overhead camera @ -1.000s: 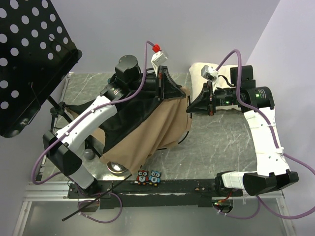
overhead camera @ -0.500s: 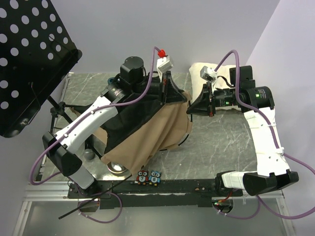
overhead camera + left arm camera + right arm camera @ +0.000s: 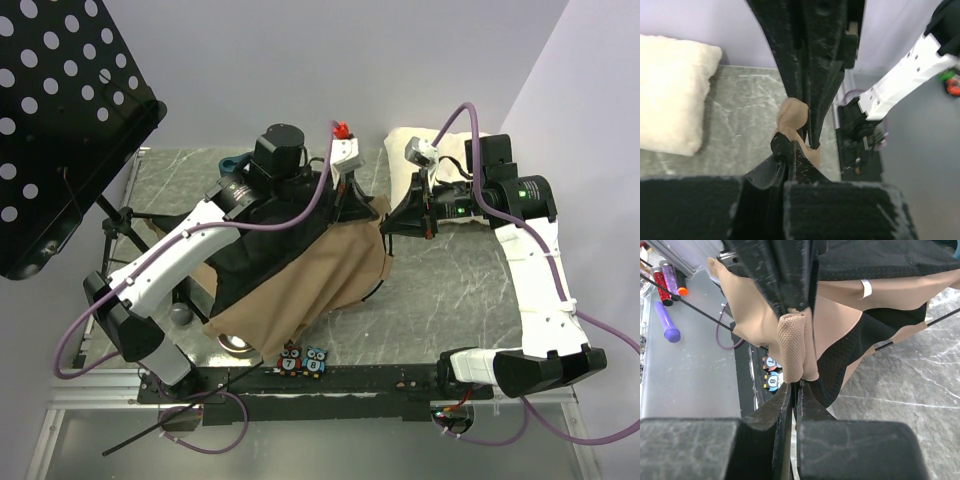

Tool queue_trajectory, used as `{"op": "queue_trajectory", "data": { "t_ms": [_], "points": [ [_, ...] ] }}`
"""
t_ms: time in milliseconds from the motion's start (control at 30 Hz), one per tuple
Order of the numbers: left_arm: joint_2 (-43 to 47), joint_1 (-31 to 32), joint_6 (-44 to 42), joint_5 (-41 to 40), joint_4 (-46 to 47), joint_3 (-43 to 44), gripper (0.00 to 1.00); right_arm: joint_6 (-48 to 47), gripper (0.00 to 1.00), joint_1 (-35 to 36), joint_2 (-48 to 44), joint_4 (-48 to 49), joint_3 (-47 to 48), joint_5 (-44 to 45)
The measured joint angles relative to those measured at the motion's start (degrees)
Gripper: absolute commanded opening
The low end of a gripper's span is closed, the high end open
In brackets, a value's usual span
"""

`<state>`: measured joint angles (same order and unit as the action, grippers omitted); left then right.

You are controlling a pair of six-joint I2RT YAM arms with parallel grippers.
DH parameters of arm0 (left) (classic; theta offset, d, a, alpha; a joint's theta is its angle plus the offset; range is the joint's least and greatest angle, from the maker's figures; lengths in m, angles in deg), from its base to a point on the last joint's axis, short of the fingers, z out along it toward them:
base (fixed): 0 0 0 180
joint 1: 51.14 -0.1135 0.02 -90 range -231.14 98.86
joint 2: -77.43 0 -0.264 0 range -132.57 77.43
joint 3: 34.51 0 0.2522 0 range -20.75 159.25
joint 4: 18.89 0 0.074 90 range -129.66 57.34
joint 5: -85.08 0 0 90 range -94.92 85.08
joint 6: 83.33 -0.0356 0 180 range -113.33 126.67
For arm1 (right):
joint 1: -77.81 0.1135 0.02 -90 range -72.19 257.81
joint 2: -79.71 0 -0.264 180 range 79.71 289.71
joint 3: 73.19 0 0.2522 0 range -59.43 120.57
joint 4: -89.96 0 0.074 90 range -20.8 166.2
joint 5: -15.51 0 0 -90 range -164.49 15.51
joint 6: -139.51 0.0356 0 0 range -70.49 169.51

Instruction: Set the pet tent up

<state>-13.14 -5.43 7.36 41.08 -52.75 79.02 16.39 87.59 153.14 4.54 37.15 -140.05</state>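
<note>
The pet tent (image 3: 300,280) is a heap of tan fabric with a black panel, lying mid-table under my left arm. My left gripper (image 3: 362,212) is shut on a tan fold of the tent (image 3: 792,120) at its far right corner. My right gripper (image 3: 387,224) faces it from the right, almost touching, and is shut on the same corner, a tan mesh fold (image 3: 796,347). A thin black pole (image 3: 900,338) runs along the tent's edge in the right wrist view. The white pom-pom is hidden.
A white fluffy cushion (image 3: 405,150) lies at the back right, also in the left wrist view (image 3: 670,92). A black perforated stand (image 3: 60,110) overhangs the left. Two owl tags (image 3: 302,362) sit at the front edge. Pens (image 3: 667,295) lie off the table.
My left gripper has moved down a little with the tent corner, staying close to my right gripper. The tan fabric has barely shifted. The right arm barely moved.
</note>
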Motion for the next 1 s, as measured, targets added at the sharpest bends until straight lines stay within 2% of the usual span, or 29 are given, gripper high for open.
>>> {"op": "queue_trajectory", "data": {
  "t_ms": [167,200,233,267,333,467,567,667,833,1000],
  "points": [
    [0.7,1.1,-4.7,-1.4,-3.1,0.5,0.01,-0.1,0.0,0.1,0.0,-0.1,-0.5,0.1],
    [0.7,1.2,-4.8,-1.7,-3.4,0.5,0.01,-0.3,0.03,0.1,-0.1,-0.1,-0.8,0.1],
    [0.7,1.2,-4.7,-1.9,-3.5,0.5,0.01,-0.5,0.25,0.1,-0.2,0.1,-1.2,0.0],
    [0.7,1.2,-4.4,-2.3,-3.5,0.5,0.01,-0.8,0.4,0.1,-0.3,0.1,-1.4,0.0],
    [0.7,1.2,-3.6,-2.8,-3.4,0.6,0.01,-1.0,0.6,0.1,-0.3,0.0,-1.4,0.3],
    [0.6,0.9,-0.3,-3.5,-1.9,4.2,0.01,-0.8,0.75,0.5,-0.6,0.3,-1.8,3.1],
    [0.3,0.5,1.5,-4.1,0.3,8.0,0.01,1.4,0.87,0.6,-3.6,4.7,-5.8,6.4],
    [0.2,0.0,3.3,-5.9,3.4,9.9,0.01,5.1,0.94,0.5,-8.8,10.3,-11.4,11.3],
    [-1.1,-0.2,6.0,-11.9,7.3,9.9,0.01,9.9,0.97,-0.6,-14.6,17.9,-14.5,18.2],
    [-2.9,-0.5,7.1,-19.7,9.7,8.6,0.01,11.5,1.0,-0.9,-18.2,22.3,-18.3,20.1]
  ]
}}
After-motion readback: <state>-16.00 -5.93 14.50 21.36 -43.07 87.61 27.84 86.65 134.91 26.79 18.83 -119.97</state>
